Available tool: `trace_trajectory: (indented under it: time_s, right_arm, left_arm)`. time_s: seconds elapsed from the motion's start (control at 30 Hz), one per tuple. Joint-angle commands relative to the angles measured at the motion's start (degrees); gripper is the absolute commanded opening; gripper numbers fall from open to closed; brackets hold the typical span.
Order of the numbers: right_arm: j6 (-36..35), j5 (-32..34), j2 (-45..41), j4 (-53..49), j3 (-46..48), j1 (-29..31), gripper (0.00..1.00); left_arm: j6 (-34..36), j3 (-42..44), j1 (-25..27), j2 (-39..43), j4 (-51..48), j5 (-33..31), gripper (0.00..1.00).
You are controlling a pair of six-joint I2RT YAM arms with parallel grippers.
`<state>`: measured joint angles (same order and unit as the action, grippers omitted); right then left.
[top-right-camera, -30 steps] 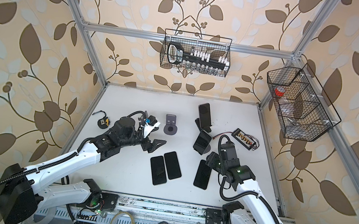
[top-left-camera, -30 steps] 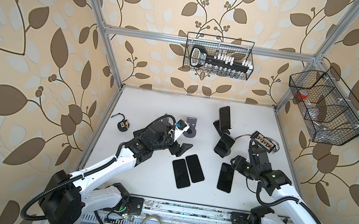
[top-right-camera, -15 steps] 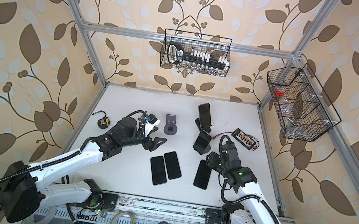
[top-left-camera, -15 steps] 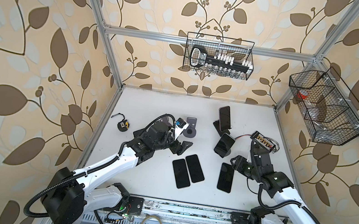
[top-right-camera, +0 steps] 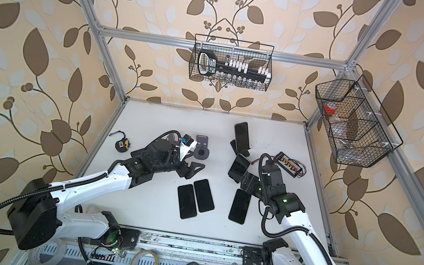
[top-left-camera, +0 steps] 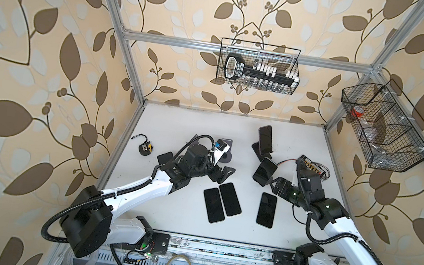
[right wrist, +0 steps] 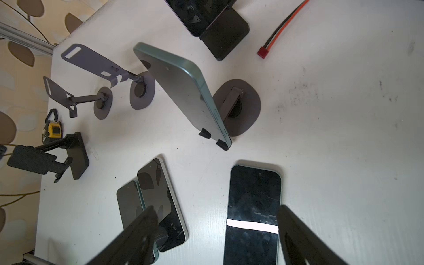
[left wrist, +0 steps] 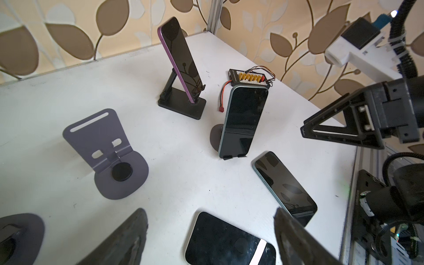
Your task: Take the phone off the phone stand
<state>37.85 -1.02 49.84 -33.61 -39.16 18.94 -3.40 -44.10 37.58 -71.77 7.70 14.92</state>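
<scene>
The green phone (right wrist: 183, 91) leaned on its grey stand (right wrist: 247, 107) right of the middle of the table (top-left-camera: 178, 123), not yet lifted off. The right gripper (top-left-camera: 273, 183) hung just beside its lower end, jaws apart and empty. Its fingers (right wrist: 298, 229) were clear of the phone and framed a flat phone (right wrist: 254, 195) lying on the table below. The left gripper (top-left-camera: 223, 174), also spread and holding nothing, sat well apart from it, near an empty grey stand (left wrist: 110, 146). Farther back, a purple phone (left wrist: 181, 57) stood on a black stand (left wrist: 183, 103).
</scene>
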Motion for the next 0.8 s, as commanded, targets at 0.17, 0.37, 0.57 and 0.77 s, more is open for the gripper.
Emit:
trace_trajectory:
  time_s: [0.17, 0.37, 0.57, 0.77]
  right_arm:
    - [-0.71, 1.63, 0.49, 0.78, -3.99, -0.09, 0.96]
    - [-1.02, 3.25, 1.01, -0.22, -5.75, -0.05, 0.99]
    - [-1.77, 5.21, 0.88, -2.71, -6.94, -0.21, 1.00]
    - [-3.07, 8.15, -2.93, -3.97, -7.56, -0.32, 0.99]
  left_arm:
    - [-1.70, -3.18, 1.83, -3.54, 6.73, -1.77, 0.89]
    - [-1.47, -3.35, 3.44, -5.49, 9.66, -3.20, 0.99]
    - [-0.18, -4.45, 5.47, -8.22, 11.57, -3.94, 0.99]
    - [2.58, -6.25, 8.70, -12.77, 13.56, -5.09, 0.99]
